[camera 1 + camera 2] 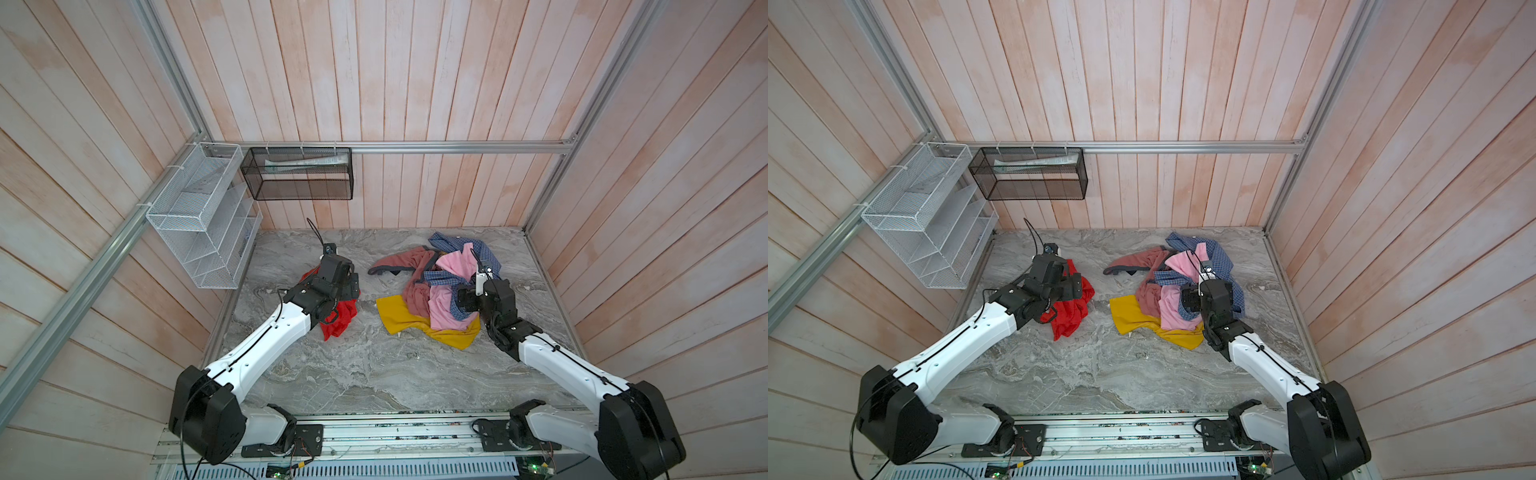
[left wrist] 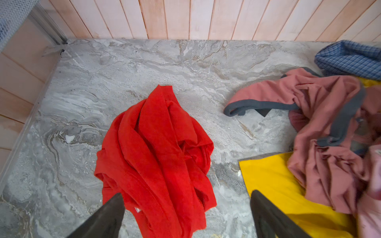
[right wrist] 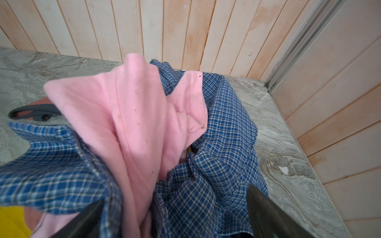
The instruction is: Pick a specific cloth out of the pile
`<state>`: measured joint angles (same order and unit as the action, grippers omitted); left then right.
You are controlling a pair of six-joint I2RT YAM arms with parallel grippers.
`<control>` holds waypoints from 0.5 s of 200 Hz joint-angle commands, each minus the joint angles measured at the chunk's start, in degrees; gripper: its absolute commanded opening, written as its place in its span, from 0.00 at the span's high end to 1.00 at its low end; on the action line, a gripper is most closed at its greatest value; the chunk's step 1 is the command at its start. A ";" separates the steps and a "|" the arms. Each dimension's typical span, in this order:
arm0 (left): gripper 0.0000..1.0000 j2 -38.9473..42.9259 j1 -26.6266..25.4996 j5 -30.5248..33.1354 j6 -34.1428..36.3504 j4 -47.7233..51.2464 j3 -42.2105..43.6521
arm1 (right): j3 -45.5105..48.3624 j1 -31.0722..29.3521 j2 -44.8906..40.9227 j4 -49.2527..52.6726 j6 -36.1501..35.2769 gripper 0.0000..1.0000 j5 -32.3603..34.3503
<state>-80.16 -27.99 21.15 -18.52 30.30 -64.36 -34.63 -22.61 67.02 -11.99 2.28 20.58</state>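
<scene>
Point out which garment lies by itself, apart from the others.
The bright red cloth: it lies alone below the open left gripper, bare marble separating it from the pile of checked, pink, dusty-rose and yellow garments.

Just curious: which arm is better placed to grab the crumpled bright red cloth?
Left: the open left pincer hangs over the red cloth, while the right pincer sits over the garment pile.

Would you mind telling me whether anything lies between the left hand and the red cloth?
Nothing visible does. The red cloth lies alone on the marble table, apart from the pile, and the left hand is open right over it.
</scene>
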 commanded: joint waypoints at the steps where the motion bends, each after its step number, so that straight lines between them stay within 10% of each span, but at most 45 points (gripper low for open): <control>1: 0.03 -5.05 2.20 -2.60 5.25 1.69 -1.46 | 0.32 0.47 -1.40 1.60 -0.28 0.02 1.65; 100: 0.00 -23.32 2.50 -4.99 2.77 2.77 -3.39 | 0.53 1.36 -1.68 2.17 0.00 0.02 1.44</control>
<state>-100.14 -25.50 15.64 -15.09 32.34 -65.98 -34.59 -21.89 66.04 -11.44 2.33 20.80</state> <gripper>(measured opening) 0.997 0.977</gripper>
